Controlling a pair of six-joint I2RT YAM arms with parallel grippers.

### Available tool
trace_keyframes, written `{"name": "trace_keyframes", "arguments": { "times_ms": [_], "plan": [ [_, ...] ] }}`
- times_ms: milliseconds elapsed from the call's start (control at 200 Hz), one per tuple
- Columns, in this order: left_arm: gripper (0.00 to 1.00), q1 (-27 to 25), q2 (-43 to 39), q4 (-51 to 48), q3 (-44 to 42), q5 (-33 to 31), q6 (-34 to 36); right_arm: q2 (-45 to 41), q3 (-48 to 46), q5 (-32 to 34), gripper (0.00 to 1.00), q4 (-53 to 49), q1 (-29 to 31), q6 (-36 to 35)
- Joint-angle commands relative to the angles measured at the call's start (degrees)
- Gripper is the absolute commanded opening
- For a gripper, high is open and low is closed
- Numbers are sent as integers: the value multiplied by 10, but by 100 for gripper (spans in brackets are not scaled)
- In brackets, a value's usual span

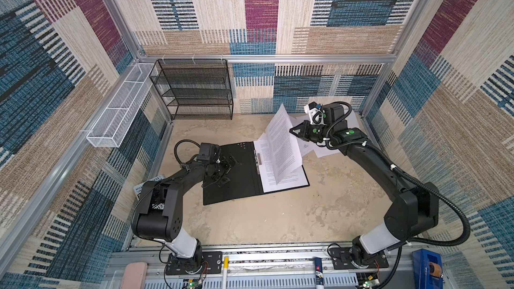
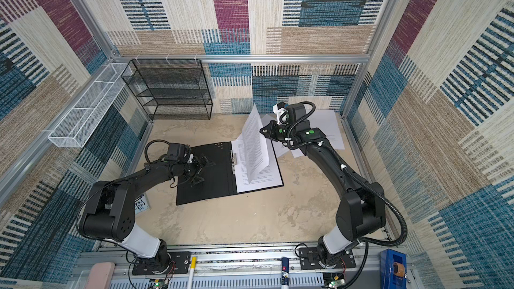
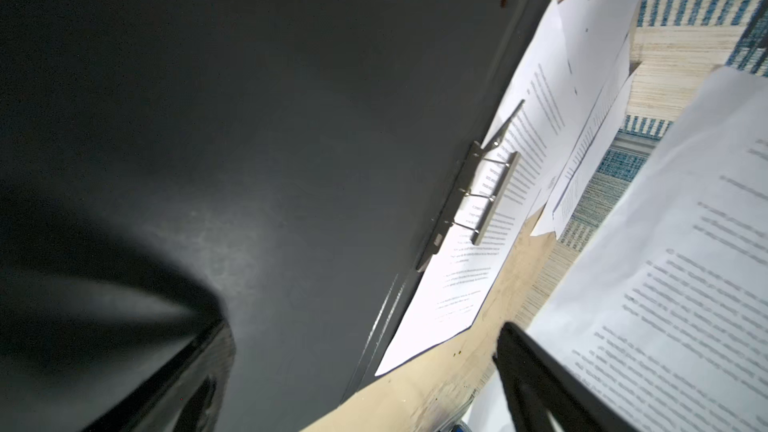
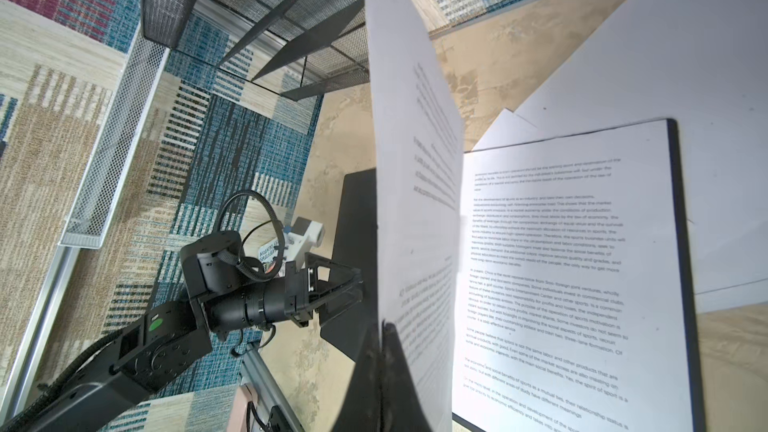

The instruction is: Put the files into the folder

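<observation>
The folder (image 1: 236,187) lies open on the table with its black inside up and a metal spine clip (image 3: 486,197). One printed sheet (image 1: 286,182) lies flat on its right half. My right gripper (image 1: 292,130) is shut on the edge of another printed sheet (image 1: 283,143), which stands upright above that half; the right wrist view shows the pinch on the sheet (image 4: 415,160) by the gripper (image 4: 384,326). More files (image 1: 317,148) lie loose on the table behind the folder. My left gripper (image 1: 229,170) hangs open and empty just over the folder's left flap (image 3: 291,118).
A black mesh shelf (image 1: 194,90) stands at the back left, with a white mesh basket (image 1: 116,115) along the left wall. A colourful book (image 1: 147,187) lies partly under my left arm. Aluminium frame rails border the table.
</observation>
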Motion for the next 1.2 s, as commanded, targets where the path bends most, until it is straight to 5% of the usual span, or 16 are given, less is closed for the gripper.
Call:
{"name": "trace_keyframes", "arguments": {
  "times_ms": [0,616,1192],
  "plan": [
    [98,7,15,29,-7,-1,-15,6,-32,-13,0,47,-13,1],
    [98,47,35,-13,-22,0,16,137,-84,74,0,102,-49,-94],
    [97,50,43,-15,-19,7,19,166,-89,39,0,127,-48,-81]
  ]
}}
